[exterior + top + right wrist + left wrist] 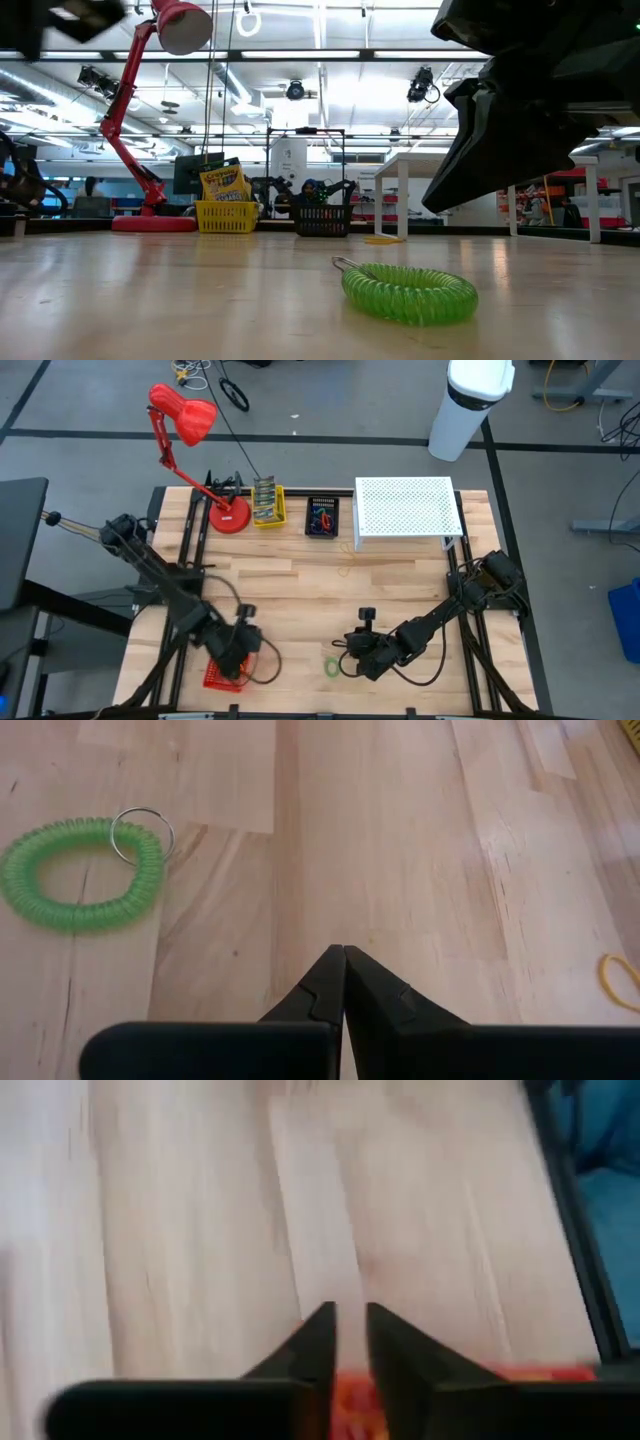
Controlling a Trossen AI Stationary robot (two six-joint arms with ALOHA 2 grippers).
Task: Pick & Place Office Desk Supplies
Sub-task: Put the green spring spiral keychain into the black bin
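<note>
A green coiled loop (80, 875) with a small metal ring lies flat on the wood, also visible in the low view (410, 290) and the high view (333, 665). My right gripper (343, 952) is shut, hovering just right of the loop (352, 658) and touching nothing. My left gripper (350, 1315) hangs over a red basket (220, 676) at the near left edge (235, 652); its fingers stand a narrow gap apart with nothing seen between them. Crayon boxes (264, 498) stand in a yellow basket (226, 215) at the far edge.
A black basket (321, 518) with small coloured items, a white perforated riser (405, 510) and a red desk lamp (228, 515) line the far edge. A thin yellow band (620, 980) lies on the wood mid-table. Bare wood spans the middle (330, 595).
</note>
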